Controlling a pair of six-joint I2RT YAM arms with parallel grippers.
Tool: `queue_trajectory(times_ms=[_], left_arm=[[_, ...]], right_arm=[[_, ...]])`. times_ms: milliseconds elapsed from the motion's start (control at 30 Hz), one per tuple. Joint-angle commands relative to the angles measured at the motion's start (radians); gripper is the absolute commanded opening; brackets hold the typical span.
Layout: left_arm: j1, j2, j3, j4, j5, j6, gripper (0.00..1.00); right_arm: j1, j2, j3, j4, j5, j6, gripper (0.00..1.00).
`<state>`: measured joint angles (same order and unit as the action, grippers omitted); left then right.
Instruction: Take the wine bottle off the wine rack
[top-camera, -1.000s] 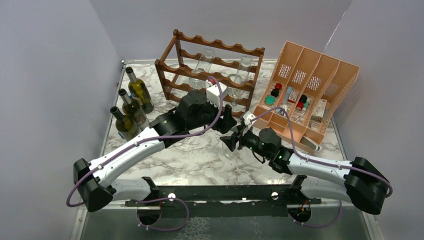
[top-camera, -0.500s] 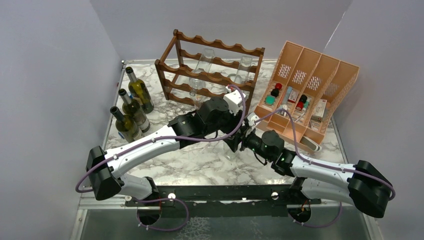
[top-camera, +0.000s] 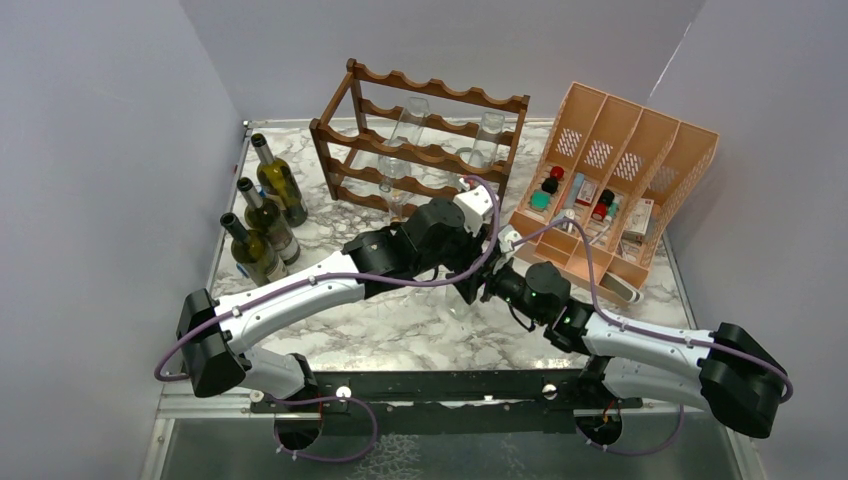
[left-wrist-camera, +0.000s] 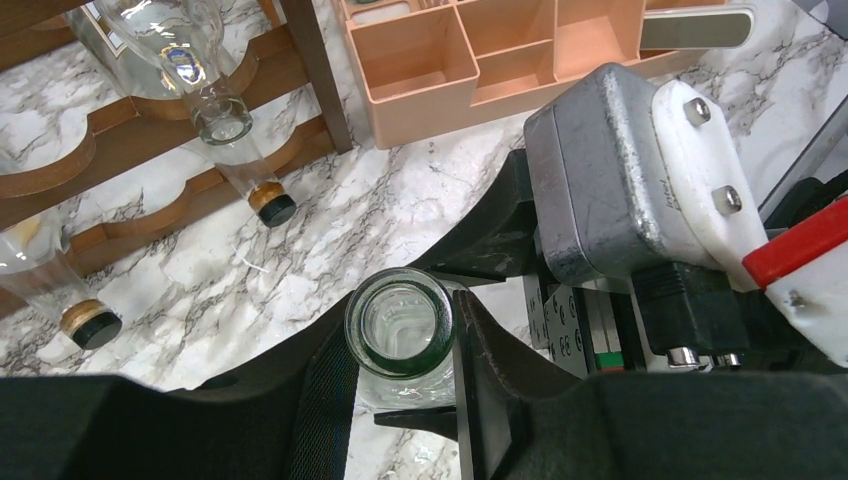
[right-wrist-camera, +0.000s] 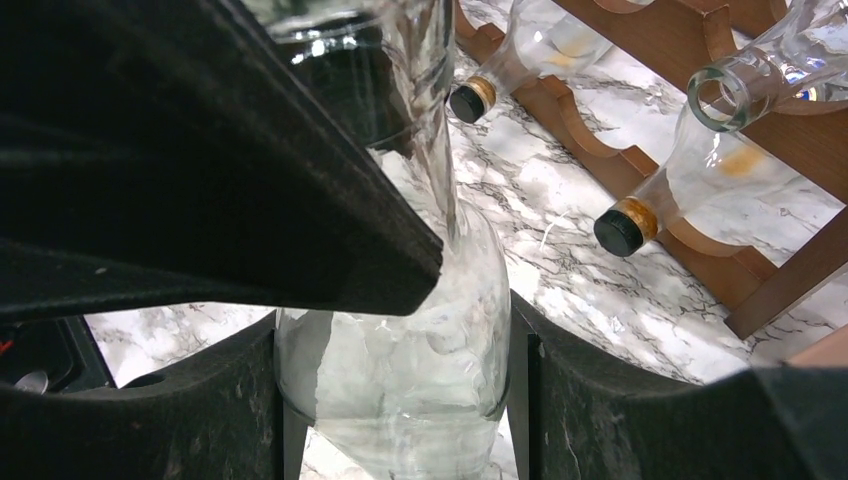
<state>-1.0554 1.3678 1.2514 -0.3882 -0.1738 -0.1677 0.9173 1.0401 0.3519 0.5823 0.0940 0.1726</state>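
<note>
Left wrist view: the left end effector (left-wrist-camera: 400, 370) is clenched on the neck of the clear glass wine bottle (left-wrist-camera: 400, 315), upright over the marble surface (left-wrist-camera: 300, 250), clear of the rack; the right end effector (right-wrist-camera: 395, 400) grasps its body. Removal looks done, with only setting down left. Beyond, the dark brown wooden wine rack (top-camera: 440, 158) holds other clear bottles (top-camera: 408, 120)

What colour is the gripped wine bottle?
Clear glass: the wine bottle shows best in the right wrist view.
</note>
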Motion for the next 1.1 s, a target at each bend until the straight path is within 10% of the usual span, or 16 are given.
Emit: queue_trajectory(times_ms=[0,233,600,1067], left_arm=[[-0.001,-0.010,0.043,-0.001,-0.077,0.062,0.20],[0.004,-0.039,0.053,-0.011,-0.144,0.118,0.09],[0.235,-0.110,0.038,-0.032,-0.121,0.146,0.08],[0.702,-0.088,0.050,0.046,-0.151,0.120,0.07]], right_arm=[[0.006,-0.028,-0.014,0.046,0.012,0.046,0.44],[0.006,-0.031,0.033,-0.092,-0.015,0.045,0.99],[0.006,-0.230,0.078,-0.331,-0.052,-0.043,1.00],[0.005,-0.255,0.210,-0.605,0.208,0.267,1.00]])
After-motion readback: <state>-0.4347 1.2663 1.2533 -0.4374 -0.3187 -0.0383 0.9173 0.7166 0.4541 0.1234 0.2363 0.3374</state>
